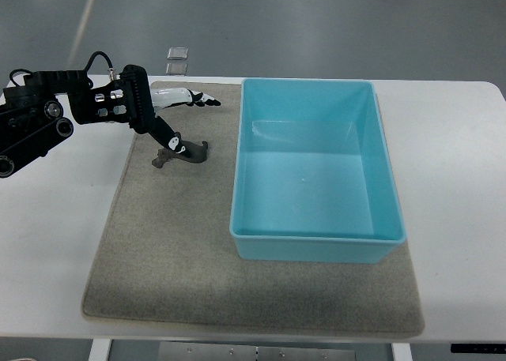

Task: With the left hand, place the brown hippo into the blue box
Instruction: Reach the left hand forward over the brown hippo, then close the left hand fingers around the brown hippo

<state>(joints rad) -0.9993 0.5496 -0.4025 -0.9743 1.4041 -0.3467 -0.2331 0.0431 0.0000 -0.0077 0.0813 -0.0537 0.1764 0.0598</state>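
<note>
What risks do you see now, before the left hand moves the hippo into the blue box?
1. The left hand has only its thumb over the brown hippo's middle, so the small toy may slip or tip.
2. The blue box has a tall wall facing the hippo; a low carry might hit it.

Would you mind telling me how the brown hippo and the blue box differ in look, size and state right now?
The brown hippo is small, dark and flat-lying; the blue box is much larger, bright light blue and upright with an open top. The hippo lies at the left hand, whose thumb reaches down to it, while the box stands apart to the right, untouched and with nothing in it. Both rest on the grey mat.
</note>
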